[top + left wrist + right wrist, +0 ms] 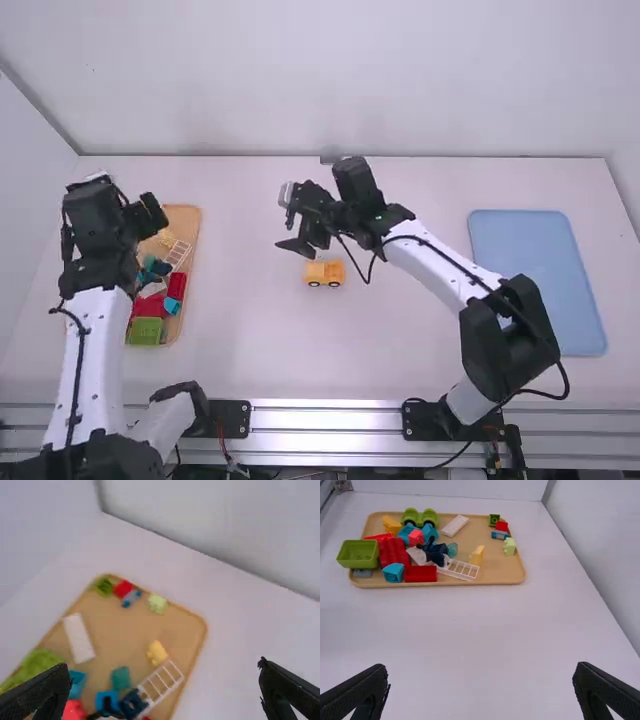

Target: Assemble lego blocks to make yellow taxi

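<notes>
A small yellow vehicle point(324, 273) with dark wheels stands mid-table. Just above and left of it in the high view is my open right gripper point(283, 219), empty and not touching it. My left gripper point(148, 212) is over the far part of the wooden tray point(188, 214) at the left. In the left wrist view the left gripper point(164, 665) has its fingers wide apart over the blocks, holding nothing. One yellow block point(157, 652) lies beside a white lattice piece. The right wrist view shows the right gripper point(481, 667) spread, with another yellow block point(392, 525) across the tray.
Loose red point(395, 552), green point(358, 553), blue and white pieces crowd one half of the tray. Small green and red blocks sit near its other end. A blue flat tray point(537, 280) lies at the right. The back wall point(350, 90) borders the table's far edge.
</notes>
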